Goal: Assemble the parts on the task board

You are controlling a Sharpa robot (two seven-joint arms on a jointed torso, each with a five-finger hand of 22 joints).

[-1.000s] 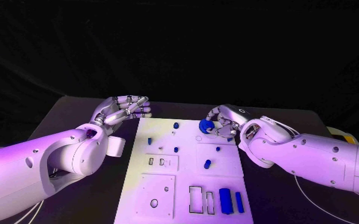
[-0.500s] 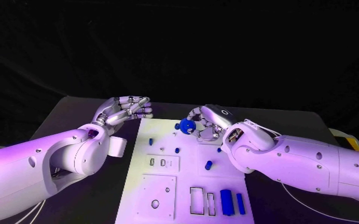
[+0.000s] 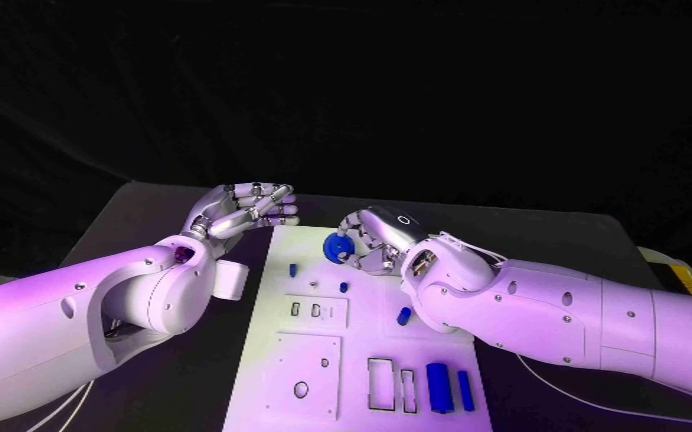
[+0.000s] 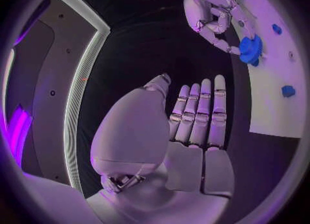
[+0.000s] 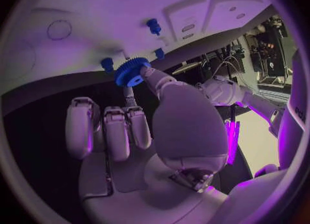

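The white task board [image 3: 310, 352] lies in the middle of the table. My right hand [image 3: 378, 240] hovers over its far end and pinches a blue gear [image 3: 339, 246] between thumb and finger; the right wrist view shows the gear [image 5: 132, 72] at the fingertips of that hand [image 5: 129, 131], just off the board [image 5: 97, 6]. My left hand [image 3: 242, 208] stays beside the board's far left corner, its fingers stretched out and holding nothing, as seen in the left wrist view [image 4: 194, 125]. Small blue pegs [image 3: 293, 270] [image 3: 343, 286] [image 3: 404, 316] stand on the board.
Two long blue blocks [image 3: 437, 387] [image 3: 463, 390] lie at the board's near right, beside rectangular slots [image 3: 381, 384]. A round hole [image 3: 302, 389] and small slots [image 3: 312, 309] mark the left plates. Black table [image 3: 159, 212] surrounds the board.
My right hand has carried the blue gear leftward across the far end of the board, towards the left hand. The left hand has hardly moved.
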